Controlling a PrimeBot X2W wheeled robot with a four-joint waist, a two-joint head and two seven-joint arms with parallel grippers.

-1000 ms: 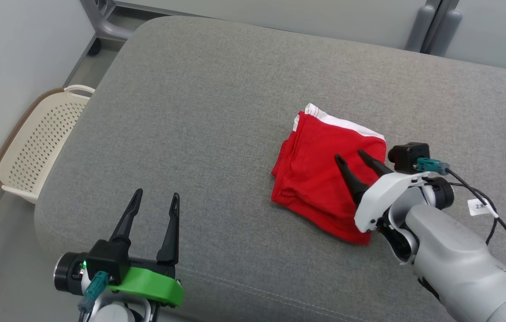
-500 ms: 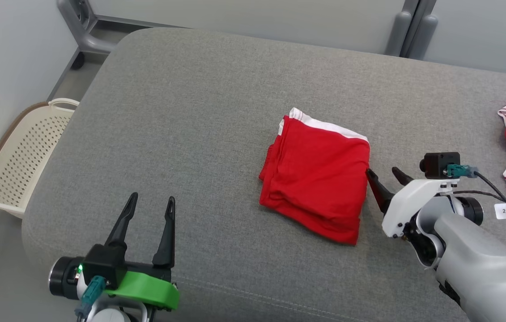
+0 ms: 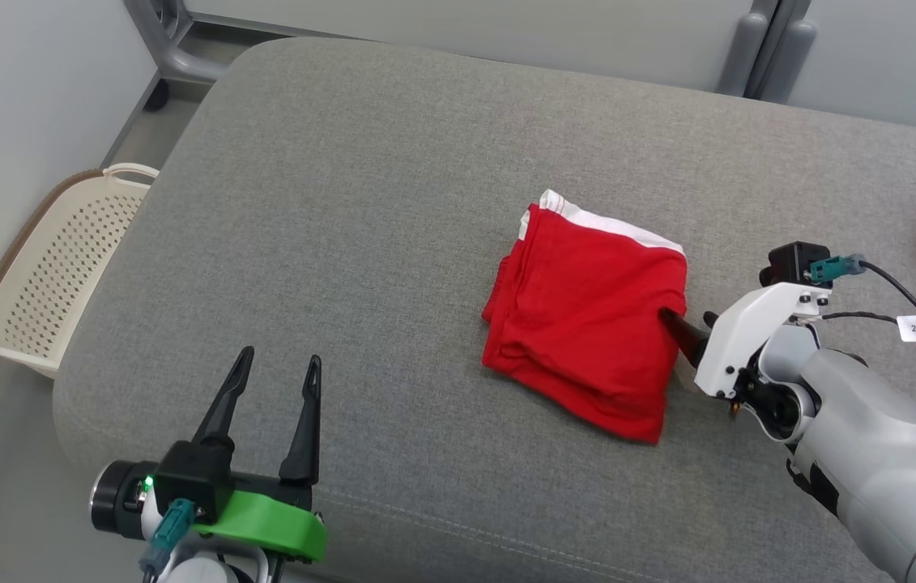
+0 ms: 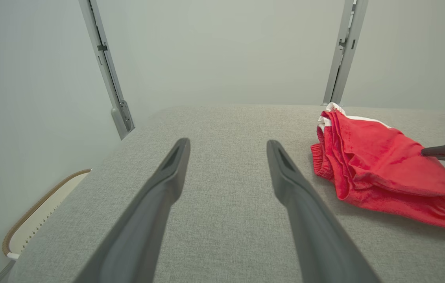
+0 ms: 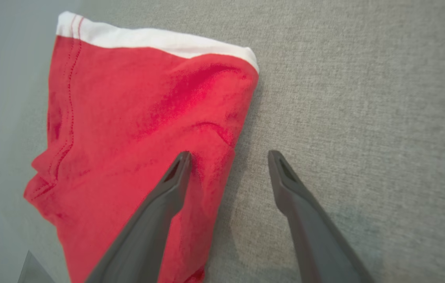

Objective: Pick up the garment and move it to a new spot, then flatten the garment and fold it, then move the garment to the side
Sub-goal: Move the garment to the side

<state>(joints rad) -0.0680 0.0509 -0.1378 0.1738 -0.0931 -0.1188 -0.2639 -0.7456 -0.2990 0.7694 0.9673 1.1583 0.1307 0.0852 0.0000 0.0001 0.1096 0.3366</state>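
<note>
Head: red garment, white waistband, folded into 1 rough square w/ soft rumpled layers, lies mid grey woven cushion.
L wrist: left gripper spread wide, holding nothing.
R wrist: right gripper wide apart, straddling garment's edge.

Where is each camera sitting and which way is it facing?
Head view: on the head, looking forward and down at the grey cushion and folded red garment; left hand and right hand show, plus the right forearm.
Left wrist view: low over the cushion, looking along it toward the wall; its own two open fingers show.
Right wrist view: above the garment's edge, looking down; its own fingers straddle that edge.
Shared: all three views show the garment; head and left wrist views show the basket.
</note>
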